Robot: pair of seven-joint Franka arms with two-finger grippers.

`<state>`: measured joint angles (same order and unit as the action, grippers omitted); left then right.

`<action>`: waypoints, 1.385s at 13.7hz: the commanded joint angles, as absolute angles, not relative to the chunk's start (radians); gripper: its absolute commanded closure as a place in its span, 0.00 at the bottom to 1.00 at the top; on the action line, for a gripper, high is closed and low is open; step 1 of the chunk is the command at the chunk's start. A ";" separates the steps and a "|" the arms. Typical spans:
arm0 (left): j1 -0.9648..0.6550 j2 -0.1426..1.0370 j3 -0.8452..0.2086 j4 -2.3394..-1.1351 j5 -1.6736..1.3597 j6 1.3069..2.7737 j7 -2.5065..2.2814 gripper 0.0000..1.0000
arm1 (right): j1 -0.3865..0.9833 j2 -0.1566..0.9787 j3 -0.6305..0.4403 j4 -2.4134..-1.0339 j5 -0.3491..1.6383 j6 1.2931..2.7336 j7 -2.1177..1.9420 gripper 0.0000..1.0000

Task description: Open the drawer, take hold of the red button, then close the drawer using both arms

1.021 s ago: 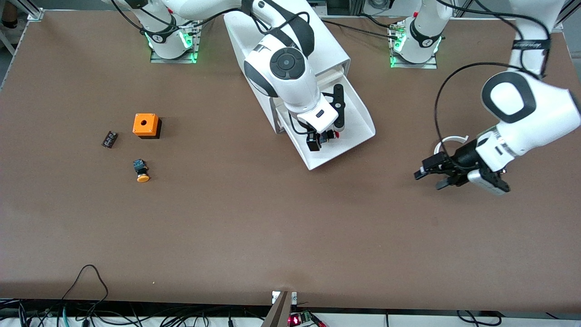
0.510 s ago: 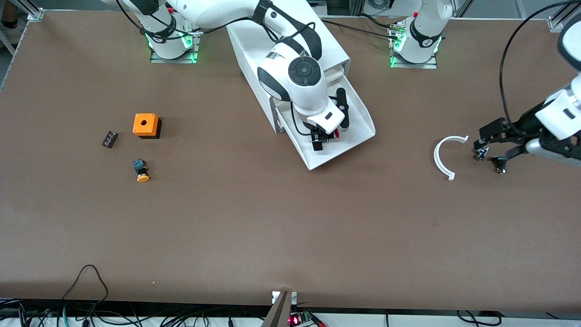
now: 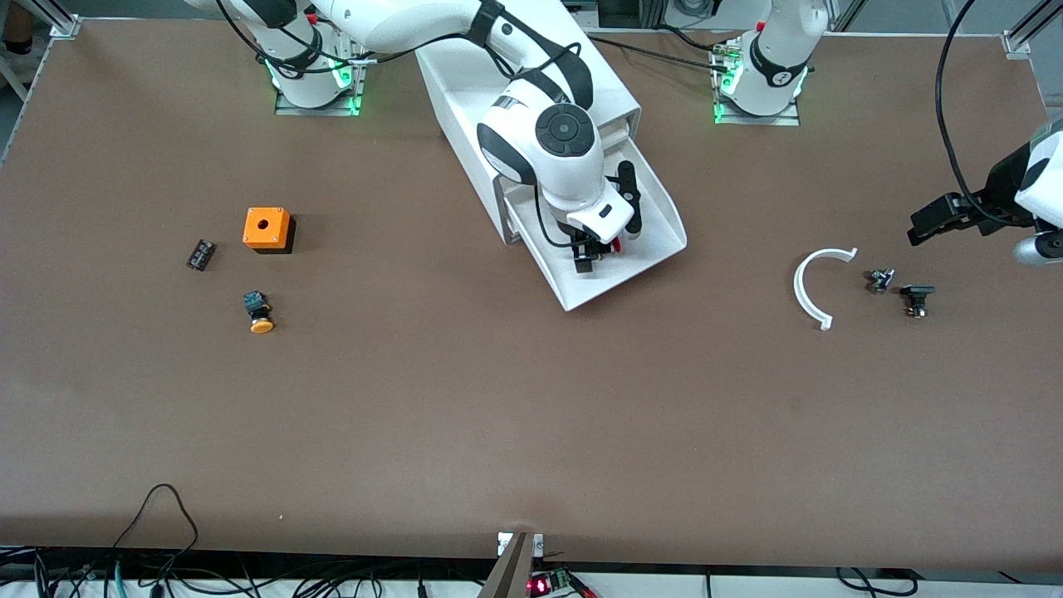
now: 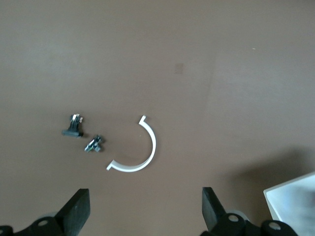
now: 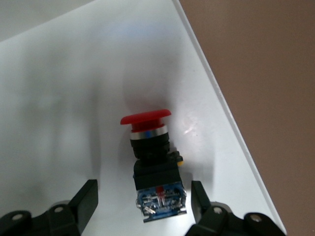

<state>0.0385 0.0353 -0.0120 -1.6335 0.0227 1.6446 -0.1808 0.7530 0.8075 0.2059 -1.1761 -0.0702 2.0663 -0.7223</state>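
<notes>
The drawer (image 3: 660,228) stands pulled out of the white cabinet (image 3: 610,79). The button lies on its side in the drawer (image 5: 74,98), with its red cap (image 5: 145,118) above a black body (image 5: 156,177); only a red sliver of it (image 3: 619,247) shows under the right arm in the front view. My right gripper (image 3: 591,253) is low in the drawer. It is open (image 5: 142,201), with one finger on each side of the button's body and a gap on both sides. My left gripper (image 3: 937,220) hangs open (image 4: 143,211) and empty over the table at the left arm's end.
A white arc (image 3: 810,286) and two small black parts (image 3: 879,280) (image 3: 916,296) lie below the left gripper. An orange box (image 3: 267,228), a yellow-capped button (image 3: 259,314) and a small dark block (image 3: 200,254) lie toward the right arm's end.
The left arm has swung away from the white arc toward its end of the table. The right gripper has shifted slightly within the drawer, closer around the button.
</notes>
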 commanded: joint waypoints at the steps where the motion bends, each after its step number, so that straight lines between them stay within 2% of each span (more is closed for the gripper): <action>1: 0.032 0.038 -0.014 -1.612 0.054 1.612 -0.264 0.00 | 0.782 0.834 0.184 -1.137 -0.083 2.057 -0.735 0.23; 4: 0.034 0.038 -0.012 -1.609 0.052 1.614 -0.264 0.00 | 0.781 0.833 0.181 -1.137 -0.083 2.060 -0.733 0.49; 7: 0.034 0.043 -0.012 -1.605 0.043 1.620 -0.259 0.00 | 0.781 0.824 0.183 -1.137 -0.083 2.079 -0.732 0.64; 13: 0.031 0.046 -0.014 -1.606 0.038 1.624 -0.262 0.00 | 0.765 0.710 0.181 -1.143 -0.081 2.068 -0.712 0.80; 19: -0.011 0.132 -0.061 -1.628 0.037 1.755 -0.420 0.00 | 0.565 0.497 0.179 -1.284 -0.080 2.079 -0.280 0.80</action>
